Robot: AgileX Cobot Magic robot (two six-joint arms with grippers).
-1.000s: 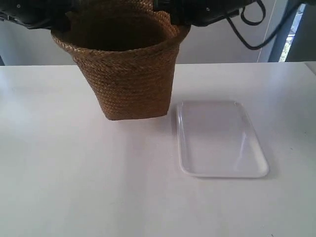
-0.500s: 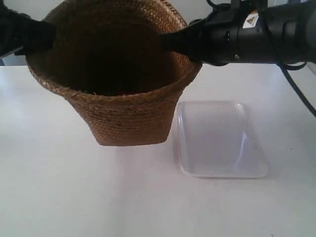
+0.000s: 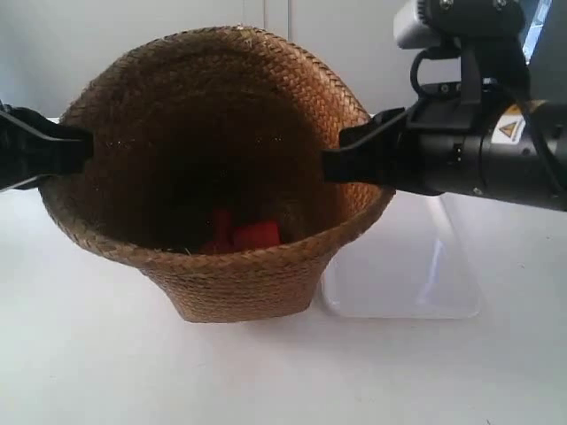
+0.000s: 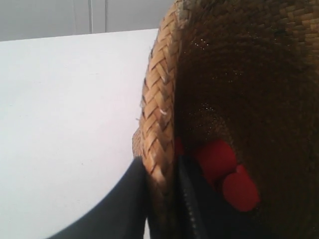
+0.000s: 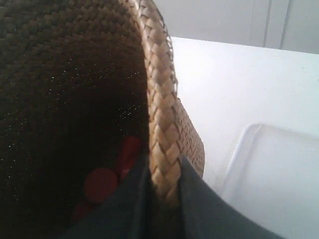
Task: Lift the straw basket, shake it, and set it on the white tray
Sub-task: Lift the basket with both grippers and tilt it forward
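The basket (image 3: 221, 283) is held up by two arms, one on each side. The left end effector (image 4: 160, 167) pinches the left side of the rim. One finger is inside the basket and one is outside. The right end effector (image 5: 164, 167) pinches the right side the same way. Both are closed narrow on the woven edge.

Holding it from two sides probably keeps the big basket from swinging or slipping when it gets shaken.

The basket tips toward the near side, so you can look down into it. Some small red things (image 3: 252, 235) lie at the dark bottom. I think the shaking part is going on now. I cannot tell if the bottom touches the bench (image 3: 106, 372).

The tray (image 3: 425, 274) lies flat on the bench, just to the right of the basket and a bit farther back. The basket is not on it yet. It has to go right and then down.

The right arm has a little yellow triangle sticker (image 3: 511, 130). It looks like a warning sign. The marks on it are too small to read, and I see no other words.
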